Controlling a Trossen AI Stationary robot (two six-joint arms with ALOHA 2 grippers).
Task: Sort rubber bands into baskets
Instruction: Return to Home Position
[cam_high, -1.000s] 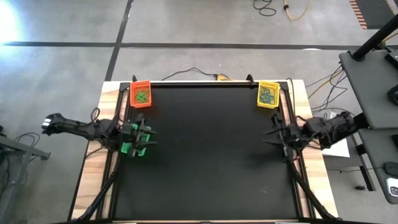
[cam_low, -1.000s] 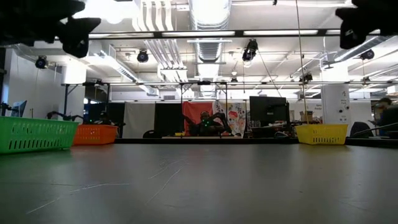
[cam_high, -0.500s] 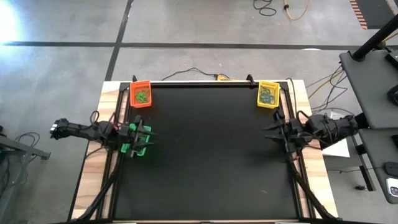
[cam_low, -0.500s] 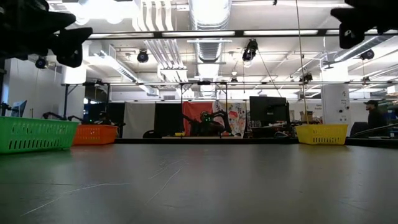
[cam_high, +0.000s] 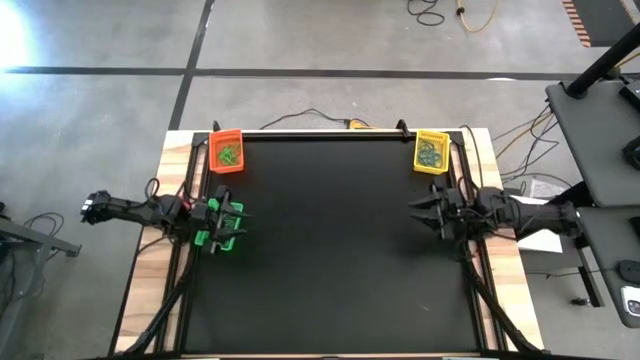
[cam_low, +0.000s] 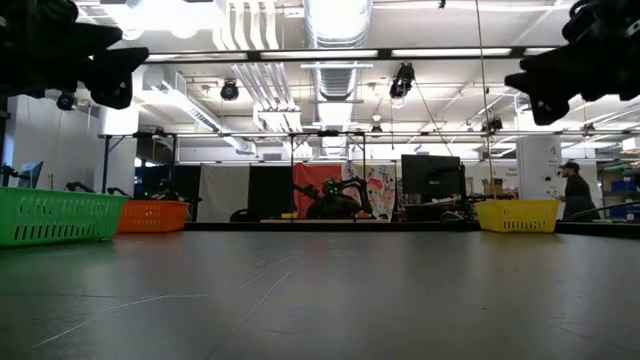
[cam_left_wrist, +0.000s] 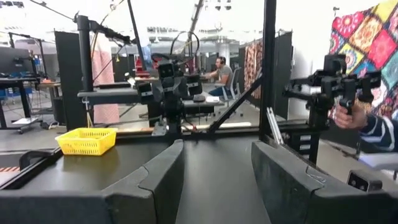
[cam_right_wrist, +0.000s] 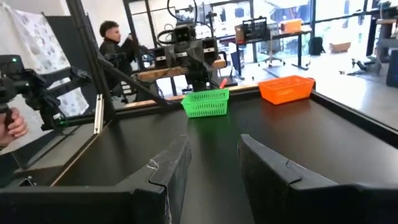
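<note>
Left end effector and right end effector both hang empty, fingers moderately parted.
Left one is over the green basket at the table's left edge; right one is near its right edge. Green rubber bands lie in the orange basket, bluish ones in the yellow basket, at the far corners.

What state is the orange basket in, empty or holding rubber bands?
Not empty: the high view shows green rubber bands lying inside the orange basket.
</note>
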